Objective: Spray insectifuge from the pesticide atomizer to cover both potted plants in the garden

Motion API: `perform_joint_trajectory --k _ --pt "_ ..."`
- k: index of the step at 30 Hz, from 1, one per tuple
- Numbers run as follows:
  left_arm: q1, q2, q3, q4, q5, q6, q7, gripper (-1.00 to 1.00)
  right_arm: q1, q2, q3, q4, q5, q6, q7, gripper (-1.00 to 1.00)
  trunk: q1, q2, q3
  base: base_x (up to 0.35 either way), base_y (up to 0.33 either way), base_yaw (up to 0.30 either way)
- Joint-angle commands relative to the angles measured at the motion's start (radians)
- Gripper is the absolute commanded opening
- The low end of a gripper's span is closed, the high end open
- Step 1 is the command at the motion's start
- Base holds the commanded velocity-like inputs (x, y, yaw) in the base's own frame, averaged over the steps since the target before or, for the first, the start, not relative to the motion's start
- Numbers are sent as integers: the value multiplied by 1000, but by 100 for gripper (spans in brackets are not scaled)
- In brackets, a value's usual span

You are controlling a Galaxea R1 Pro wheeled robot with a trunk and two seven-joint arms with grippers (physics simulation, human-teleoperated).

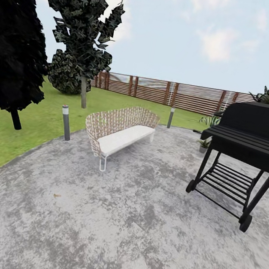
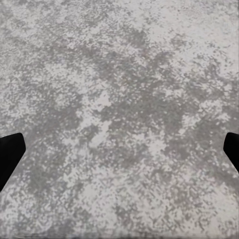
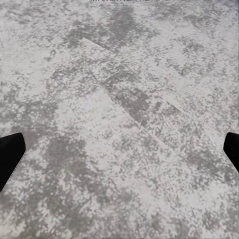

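Collision looks the main risk from here — the black grill (image 1: 250, 144) stands close on the right of the paved patio (image 1: 115, 227), and one potted plant (image 1: 204, 143) sits just behind its leg, a small green rosette in a grey pot, easily clipped. No atomizer shows yet. The left end effector (image 2: 119, 149) and right end effector (image 3: 119, 149) both hang spread wide, empty, over bare paving.

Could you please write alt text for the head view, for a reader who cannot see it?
A round grey paved patio holds a wicker bench with a white seat and, at right, a black wheeled grill. A small potted plant sits just behind the grill's left edge. Beyond lie lawn, dark trees and a brown slatted fence.
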Motion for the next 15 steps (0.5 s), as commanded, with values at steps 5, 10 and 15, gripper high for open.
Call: perform_joint_trajectory --k 5,10,15 --pt "-1 2 0 1 -1 -4 2 100 0 -3 0 -2 1 -3 -1 100 0 -1 -4 0 0 280" --pt "-1 2 0 1 -2 -4 1 100 0 -4 -2 -4 0 -4 -1 100 0 -1 -7 0 0 279" --pt "-1 1 0 2 -2 -4 1 100 0 -6 -2 -5 0 -4 -1 100 19 -36 -26 0 0 277"
